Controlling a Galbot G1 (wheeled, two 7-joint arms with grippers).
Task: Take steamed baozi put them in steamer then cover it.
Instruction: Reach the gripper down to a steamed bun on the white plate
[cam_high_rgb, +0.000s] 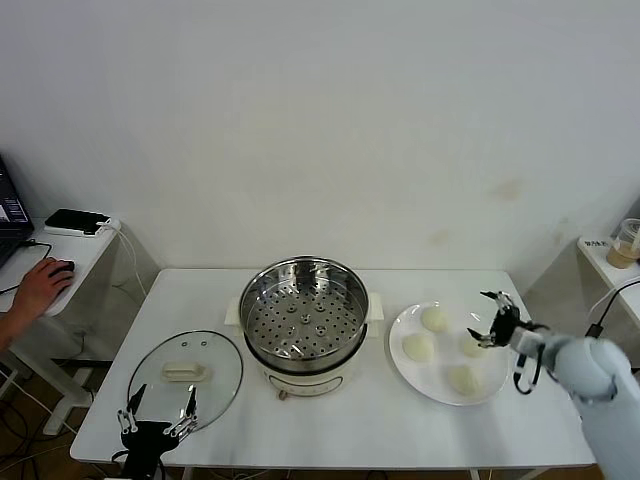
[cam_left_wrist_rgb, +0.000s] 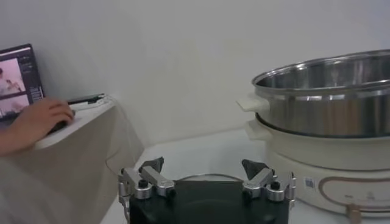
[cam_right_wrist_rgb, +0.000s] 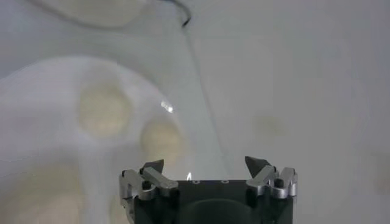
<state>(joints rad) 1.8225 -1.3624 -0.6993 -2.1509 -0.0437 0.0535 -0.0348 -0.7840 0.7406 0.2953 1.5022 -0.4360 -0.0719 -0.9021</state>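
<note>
The steamer (cam_high_rgb: 303, 320) stands uncovered in the middle of the white table, its perforated tray empty; it also shows in the left wrist view (cam_left_wrist_rgb: 329, 103). Four steamed baozi (cam_high_rgb: 434, 319) (cam_high_rgb: 417, 346) (cam_high_rgb: 472, 343) (cam_high_rgb: 461, 378) lie on a white plate (cam_high_rgb: 400, 368) to its right. My right gripper (cam_high_rgb: 497, 320) is open and empty, hovering over the plate's right edge by the right-hand baozi; its wrist view (cam_right_wrist_rgb: 206, 164) shows blurred baozi (cam_right_wrist_rgb: 105, 109) (cam_right_wrist_rgb: 161, 140) below. The cover (cam_high_rgb: 186, 375) lies flat left of the steamer. My left gripper (cam_high_rgb: 157, 412) is open and empty at the cover's near edge (cam_left_wrist_rgb: 207, 178).
A side table at the far left holds a laptop (cam_left_wrist_rgb: 18, 79) and a person's hand (cam_high_rgb: 40, 285) on a mouse. A cup (cam_high_rgb: 628, 243) stands on a shelf at the far right. A wall runs behind the table.
</note>
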